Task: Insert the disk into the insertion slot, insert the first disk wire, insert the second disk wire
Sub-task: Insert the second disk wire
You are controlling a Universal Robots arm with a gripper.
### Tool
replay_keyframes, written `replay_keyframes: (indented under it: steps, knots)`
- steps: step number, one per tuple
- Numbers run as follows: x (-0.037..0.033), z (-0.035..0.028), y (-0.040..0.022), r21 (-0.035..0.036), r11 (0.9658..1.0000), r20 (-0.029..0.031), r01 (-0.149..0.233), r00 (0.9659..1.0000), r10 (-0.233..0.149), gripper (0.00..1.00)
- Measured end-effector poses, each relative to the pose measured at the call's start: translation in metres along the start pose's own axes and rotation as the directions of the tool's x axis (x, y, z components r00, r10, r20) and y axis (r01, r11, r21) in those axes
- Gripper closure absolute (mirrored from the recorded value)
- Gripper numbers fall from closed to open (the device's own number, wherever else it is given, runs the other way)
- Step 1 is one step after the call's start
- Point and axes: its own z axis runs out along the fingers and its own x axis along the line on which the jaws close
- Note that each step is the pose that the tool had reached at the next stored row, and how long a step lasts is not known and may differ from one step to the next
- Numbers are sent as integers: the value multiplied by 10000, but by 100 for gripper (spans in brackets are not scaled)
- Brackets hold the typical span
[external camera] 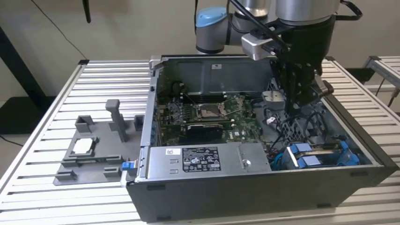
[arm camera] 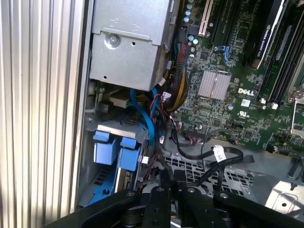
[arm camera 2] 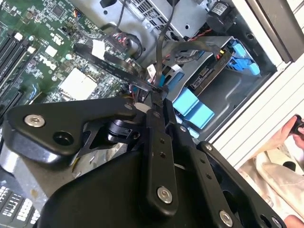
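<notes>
An open grey metal computer case (external camera: pixel 262 187) is shown on a slatted aluminium table (external camera: pixel 44 197). The insertion slot (arm camera 2: pixel 223 90), boxy grey metal, already houses the blue-framed disk (arm camera 2: pixel 209 76) just beyond the jaws. The gripper (arm camera 2: pixel 157 92) appears pressed together on a thin black wire (arm camera 2: pixel 114 66), ribbon-flat in the second wrist view.

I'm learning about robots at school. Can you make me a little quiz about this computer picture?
1. True or false: the disk already sits in the slot.
2. What is the claw pinching? A) a black wire B) a screw C) a fan
3. Fill in: in the exterior view, the labelled grey box lies to the ___ of the blue tabs.
Key: 1 true; 2 A; 3 left.
</notes>
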Motion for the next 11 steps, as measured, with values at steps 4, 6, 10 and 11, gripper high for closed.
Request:
replay_keyframes:
  steps: [4,6,10,11]
  knots:
    - [78,9,6,-18,10000,33,-8,10000,8,84]
    - [136,19,2,-73,10000,60,-6,10000,6,84]
    - [252,50,-9,-171,9999,126,-9,9999,11,84]
    - [280,59,-12,-194,9998,148,-11,9999,14,84]
